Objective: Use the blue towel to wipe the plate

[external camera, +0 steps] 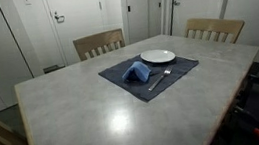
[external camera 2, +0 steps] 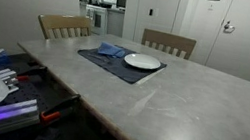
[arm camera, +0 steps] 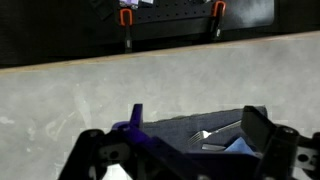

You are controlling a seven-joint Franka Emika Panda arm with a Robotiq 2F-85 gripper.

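**Exterior view.** The crumpled blue cloth towel lies on the dark blue rectangular placemat, at the middle of the grey table top. The round white plate sits just beside it on the same placemat, farther from the camera and to the right. A silver fork lies near the towel. The gripper is partly in this picture, at the top right edge.

**Exterior view.** The towel lies to the left of the plate. It is a bunched heap with no clear long axis.

**Wrist view.** The black two-finger gripper hangs above the table with its jaws wide apart, holding nothing. A blue peak, probably the towel, rises ahead between the jaws, right of centre; the picture is dark, so this identification is not certain.

**Judgement.** The towel is not yet grasped. The coming move calls for an advance forward and slightly left, then a descent onto the heap.
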